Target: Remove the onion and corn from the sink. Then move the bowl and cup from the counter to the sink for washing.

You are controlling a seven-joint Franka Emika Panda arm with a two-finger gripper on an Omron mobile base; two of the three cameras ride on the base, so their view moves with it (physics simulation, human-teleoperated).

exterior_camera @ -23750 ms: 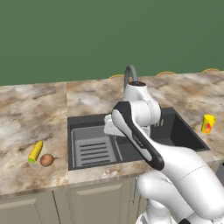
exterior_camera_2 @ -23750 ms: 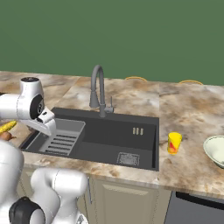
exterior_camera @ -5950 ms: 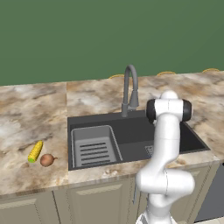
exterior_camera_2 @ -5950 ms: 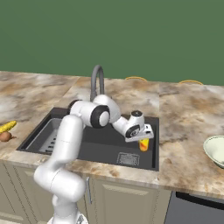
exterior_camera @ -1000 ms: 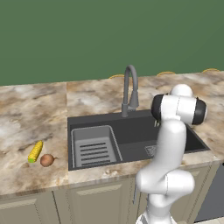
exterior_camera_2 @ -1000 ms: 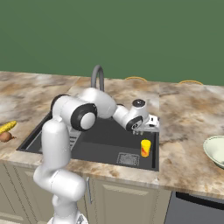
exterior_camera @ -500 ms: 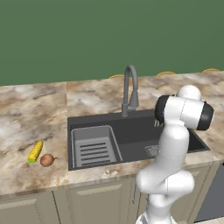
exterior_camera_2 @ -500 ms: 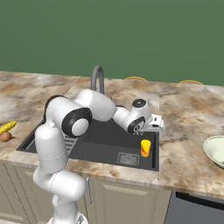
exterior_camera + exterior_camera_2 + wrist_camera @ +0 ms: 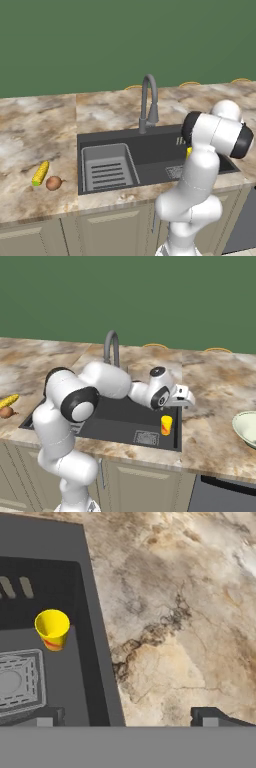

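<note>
Progress check, working from the front edge back. Closest to the cameras, the onion (image 9: 53,183) and the corn (image 9: 40,172) are both lying on the tabletop (image 9: 30,130) left of the sink (image 9: 150,150), just beside each other and well out of the basin. So the first half of the job looks done to me.

Next in, the cup (image 9: 166,424) is standing upright on the sink floor at the right end, near the square drain grate (image 9: 147,437). From the camera on the hand it sits right by the sink's right wall, mouth up, red mark showing on its side. That's item three ticked off.

The hand (image 9: 186,399) hangs just above and to the right of the cup, over the sink's right rim, jaws spread wide with nothing between them. It's let go of the cup and isn't touching it.

Further right, the bowl (image 9: 246,428) is on the tabletop, well apart from the sink and untouched. That's the one thing left: go over, grab the bowl, set it in the sink.

At the back there's just the faucet (image 9: 149,100) over the basin.
</note>
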